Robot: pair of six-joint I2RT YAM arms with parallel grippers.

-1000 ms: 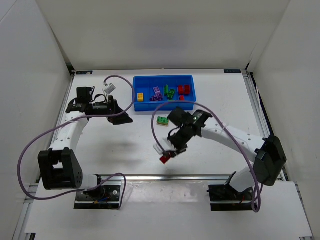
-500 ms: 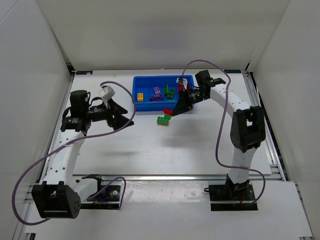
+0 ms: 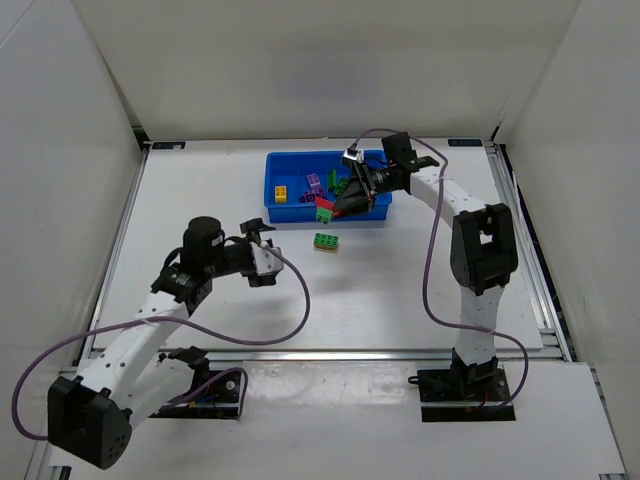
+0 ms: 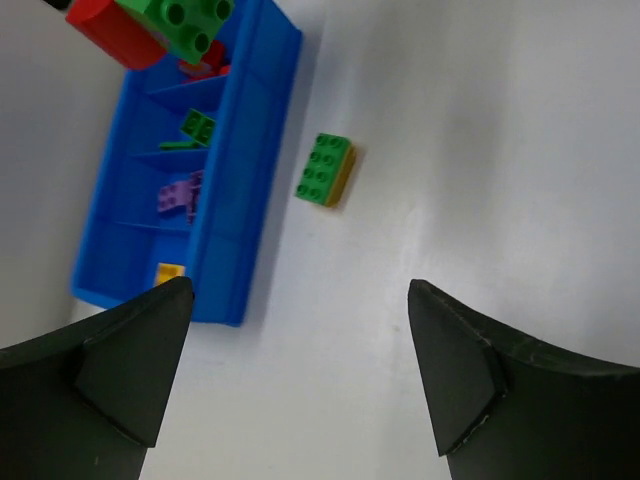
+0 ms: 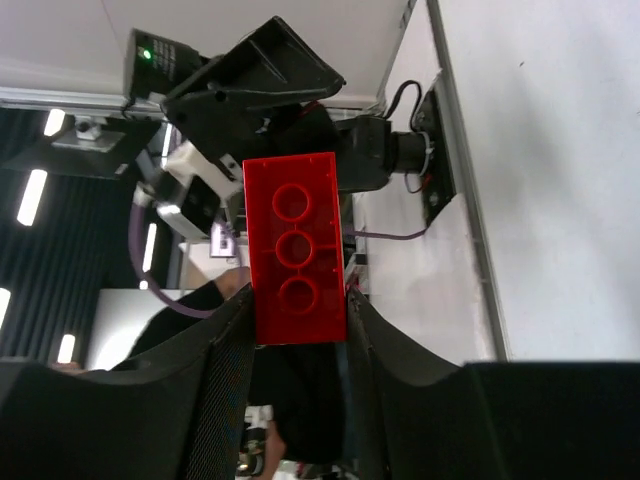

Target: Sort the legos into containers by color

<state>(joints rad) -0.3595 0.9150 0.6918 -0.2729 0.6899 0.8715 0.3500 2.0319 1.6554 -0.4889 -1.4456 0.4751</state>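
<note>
Right gripper [image 3: 338, 207] clamped shut on a red lego [image 5: 295, 250] with a small green lego [image 4: 185, 25] stuck to it, up by the near edge of the blue tray [image 3: 290, 216]. Left gripper [image 3: 266, 252] gaped wide, empty, well off to the near left. A loose green-and-yellow lego [image 3: 325, 241] lay on the table [image 3: 400, 290], just near of the tray.
</note>
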